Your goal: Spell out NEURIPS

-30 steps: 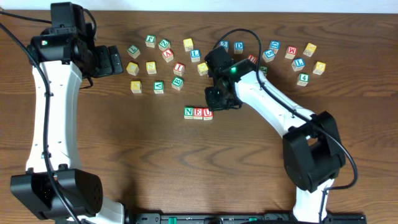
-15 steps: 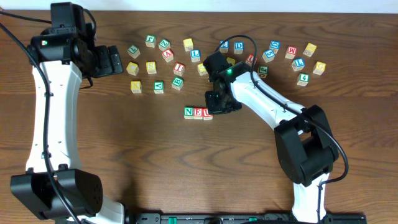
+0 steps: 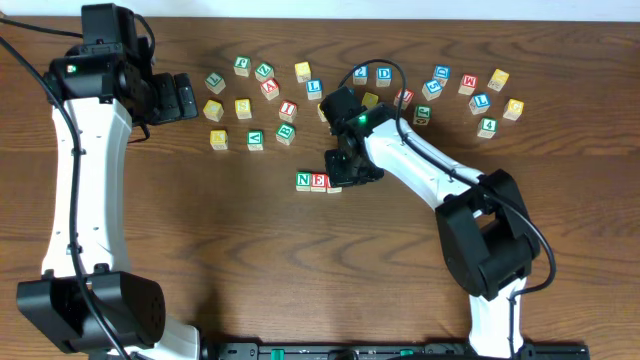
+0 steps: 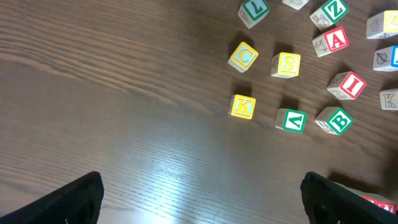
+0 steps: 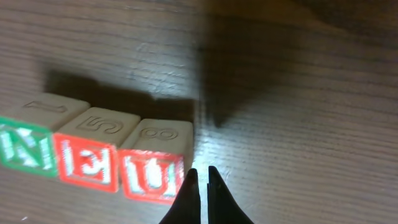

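Three cubes stand in a row mid-table: green N (image 3: 304,181), red E (image 3: 318,182), red U (image 3: 333,185). They also show in the right wrist view as N (image 5: 25,146), E (image 5: 87,163) and U (image 5: 152,174). My right gripper (image 3: 345,172) (image 5: 200,173) is shut and empty, its tips low at the U cube's right side. A red I cube (image 3: 288,110) (image 4: 348,85) and a yellow S cube (image 3: 243,107) (image 4: 287,63) lie in the left cluster. My left gripper (image 3: 185,97) (image 4: 202,199) is open and empty at the far left, apart from the cubes.
Loose cubes lie behind the row: K (image 4: 242,106), V (image 4: 291,119), B (image 4: 336,120), C (image 4: 244,56), A (image 4: 336,40) on the left; D (image 3: 384,75), M (image 3: 467,84), 4 (image 3: 487,127) and several others on the right. The right arm's cable loops over the middle cubes.
My right gripper has moved slightly down, closing in on the right side of the U cube. The left arm and the cubes have not moved.
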`<state>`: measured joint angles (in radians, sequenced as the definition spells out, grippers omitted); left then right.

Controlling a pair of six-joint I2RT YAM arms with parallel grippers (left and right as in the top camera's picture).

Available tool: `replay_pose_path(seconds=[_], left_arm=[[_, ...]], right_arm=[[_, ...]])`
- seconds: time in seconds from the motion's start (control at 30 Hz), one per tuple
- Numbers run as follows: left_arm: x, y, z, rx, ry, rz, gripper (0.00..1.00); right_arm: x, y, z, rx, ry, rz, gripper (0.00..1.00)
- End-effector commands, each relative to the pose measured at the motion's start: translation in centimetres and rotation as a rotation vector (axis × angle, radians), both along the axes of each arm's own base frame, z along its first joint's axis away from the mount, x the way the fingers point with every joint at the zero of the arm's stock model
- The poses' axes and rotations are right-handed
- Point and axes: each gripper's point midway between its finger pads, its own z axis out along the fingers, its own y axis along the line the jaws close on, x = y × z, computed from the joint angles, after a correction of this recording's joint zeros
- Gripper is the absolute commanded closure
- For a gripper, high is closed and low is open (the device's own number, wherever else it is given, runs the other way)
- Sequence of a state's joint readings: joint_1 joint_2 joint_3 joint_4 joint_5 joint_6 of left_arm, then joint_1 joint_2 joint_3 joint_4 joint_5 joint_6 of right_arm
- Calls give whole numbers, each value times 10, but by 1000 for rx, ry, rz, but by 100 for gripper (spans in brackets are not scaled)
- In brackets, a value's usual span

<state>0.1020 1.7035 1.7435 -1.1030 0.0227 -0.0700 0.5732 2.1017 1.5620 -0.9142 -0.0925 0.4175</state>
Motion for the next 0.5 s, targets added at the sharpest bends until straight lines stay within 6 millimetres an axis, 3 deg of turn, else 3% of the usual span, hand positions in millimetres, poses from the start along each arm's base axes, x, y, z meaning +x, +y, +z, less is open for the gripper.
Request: replay_pose_path(seconds=[0.0,0.47], left_arm=[[-1,4,7,18,-14,-3,0],[-1,4,7,18,-14,-3,0]], right_arm=[[-3,-3,-13,-32,18,-13,99],[-5,1,-13,-29,16,-10,99]])
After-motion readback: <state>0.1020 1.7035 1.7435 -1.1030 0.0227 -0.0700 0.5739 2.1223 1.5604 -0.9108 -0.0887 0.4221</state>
